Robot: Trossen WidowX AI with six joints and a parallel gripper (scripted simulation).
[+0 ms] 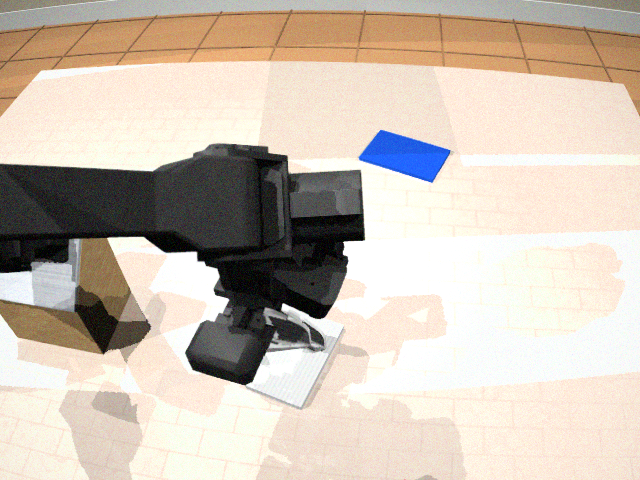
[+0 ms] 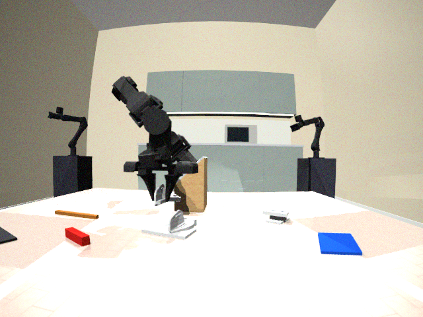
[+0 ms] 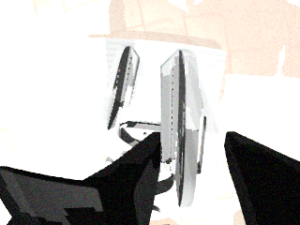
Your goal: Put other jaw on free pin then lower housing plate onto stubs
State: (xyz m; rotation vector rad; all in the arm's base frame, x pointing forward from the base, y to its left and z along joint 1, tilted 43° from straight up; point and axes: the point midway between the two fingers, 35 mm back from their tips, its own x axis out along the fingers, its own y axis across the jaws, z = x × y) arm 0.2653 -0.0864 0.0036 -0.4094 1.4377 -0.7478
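Note:
My gripper (image 2: pixel 160 200) (image 3: pixel 193 139) is shut on the loose grey-white jaw (image 2: pixel 159 195) (image 3: pixel 189 155), which stands upright between the fingers, above the base. The white base plate (image 1: pixel 305 379) (image 2: pixel 155 232) lies flat on the table. The mounted jaw (image 1: pixel 295 330) (image 2: pixel 176 221) (image 3: pixel 123 86) is on the base, to the left of the held jaw in the wrist view. The held jaw is apart from the base in the exterior view. The free pin and the gear teeth cannot be made out clearly. A small white plate-like piece (image 2: pixel 275 212), perhaps the housing plate, rests on a dark part at the right.
A wooden block (image 1: pixel 100 268) (image 2: pixel 197 191) stands behind the base in the exterior view. A blue plate (image 1: pixel 405 155) (image 2: pixel 339 243) lies to the right. A red block (image 2: pixel 76 236), an orange stick (image 2: pixel 76 214) and a dark flat piece (image 2: pixel 4 235) lie to the left.

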